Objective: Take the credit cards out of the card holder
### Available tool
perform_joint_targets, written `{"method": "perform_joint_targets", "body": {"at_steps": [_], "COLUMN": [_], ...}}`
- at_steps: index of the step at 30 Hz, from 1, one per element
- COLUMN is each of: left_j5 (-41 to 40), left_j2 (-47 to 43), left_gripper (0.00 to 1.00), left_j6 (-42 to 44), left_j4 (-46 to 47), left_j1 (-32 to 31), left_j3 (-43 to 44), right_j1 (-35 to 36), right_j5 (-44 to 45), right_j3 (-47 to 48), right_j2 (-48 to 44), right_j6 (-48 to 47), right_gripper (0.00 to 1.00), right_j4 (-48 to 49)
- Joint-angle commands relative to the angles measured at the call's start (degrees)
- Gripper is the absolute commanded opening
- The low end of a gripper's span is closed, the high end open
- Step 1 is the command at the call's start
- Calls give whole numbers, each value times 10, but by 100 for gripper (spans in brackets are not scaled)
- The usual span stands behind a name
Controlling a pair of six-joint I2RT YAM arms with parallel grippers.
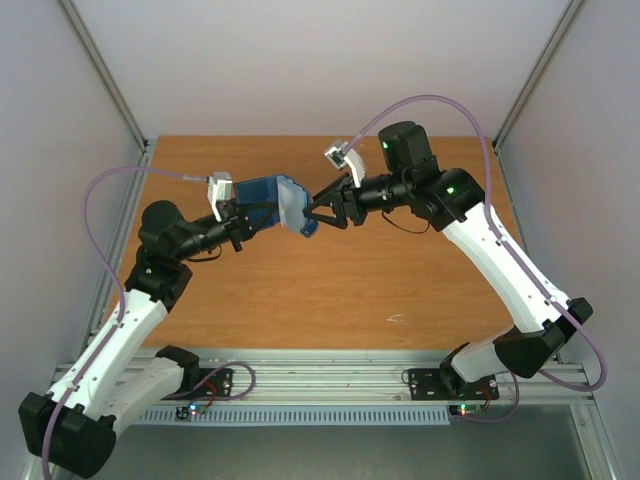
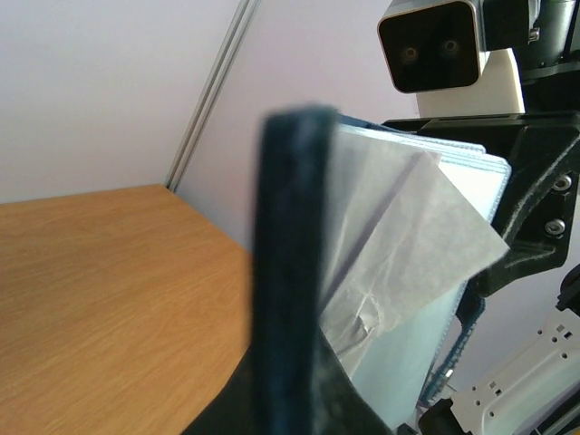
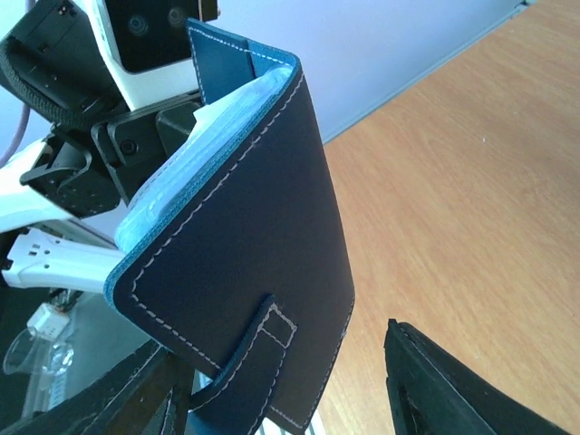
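The dark navy card holder (image 1: 287, 203) hangs in the air over the middle of the table, half folded. My left gripper (image 1: 243, 214) is shut on its left end. In the left wrist view its dark cover (image 2: 290, 272) stands edge-on, with the pale blue-grey pockets (image 2: 408, 299) fanned to the right. My right gripper (image 1: 312, 217) is open at the holder's right end. In the right wrist view the stitched cover (image 3: 254, 217) and its snap tab (image 3: 258, 358) lie between the spread fingers (image 3: 444, 390), which do not touch it. The credit cards are hidden.
The wooden table (image 1: 330, 290) lies below both arms. Grey walls and aluminium frame posts (image 1: 110, 80) close it in at the back and sides. A metal rail (image 1: 330, 375) runs along the near edge by the arm bases.
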Motion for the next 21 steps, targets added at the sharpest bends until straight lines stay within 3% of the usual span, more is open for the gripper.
{"method": "perform_joint_targets", "body": {"at_steps": [1,6,11,15,16,19,20,21], "left_j5": [13,17,18,16,14,-9,-21,-34], "left_j2": [-9,-9,-5,-2,-1,-3,-4,-4], "left_gripper": [0,0,0,0,0,0,3,13], "left_j6": [-7,-9,-7,-7,-7,-2,1,8], "left_j4": [56,56,56,53,52,38,28,17], "left_j1": [1,0,-2,-2,-2,-2,-2,-2], "left_j3": [6,6,7,6,6,4,3,2], "right_j1": [7,13,36,42,42,41,42,42], "right_j5": [31,101,117,60,46,23,23,26], "right_j3": [-18,-27,-14,-7,-9,-12,-11,-10], "right_j2": [-4,0,20,34,34,36,37,39], "right_j6": [22,32,23,29,31,45,49,52], "right_gripper": [57,46,49,50,45,20,14,8], "right_j4": [58,70,67,80,87,103,103,102]}}
